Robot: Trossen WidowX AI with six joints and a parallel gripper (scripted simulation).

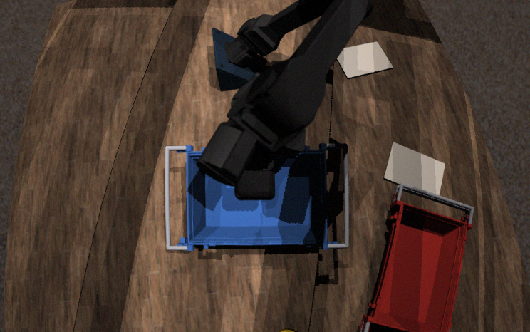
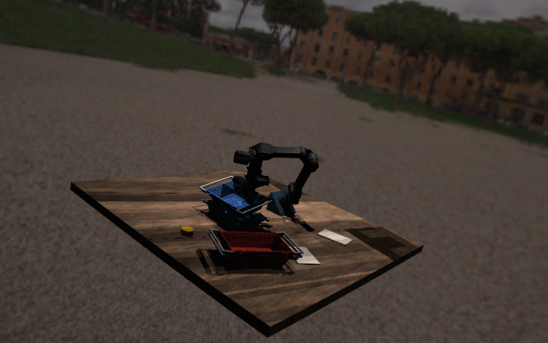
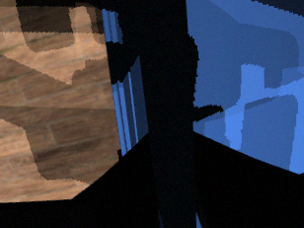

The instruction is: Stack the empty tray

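A blue tray [image 1: 250,235] [image 2: 232,194] [image 3: 129,117] is held up, its visible floor bare. Its wire bars [image 1: 168,195] [image 1: 346,203] [image 2: 216,182] [image 2: 255,207] stand out beyond its ends. My gripper [image 2: 253,188] [image 3: 168,141] is shut on its long wall on the robot's side; the arm hides the fingertips in the top view. A second, dark blue tray [image 2: 218,209] shows beneath it in the exterior view. The upper tray and shadow hide its blocks and its bars' positions. I cannot tell whether the two trays touch.
A red tray [image 1: 422,266] [image 2: 255,241] with wire bars stands to one side. Two pale flat sheets [image 1: 363,59] [image 1: 414,166] [image 2: 334,237] [image 2: 309,257] lie near it and the arm. A yellow disc [image 1: 288,330] [image 2: 187,230] is at the front. The arm's wedge base [image 1: 220,66] [image 2: 276,204] stands behind the blue trays.
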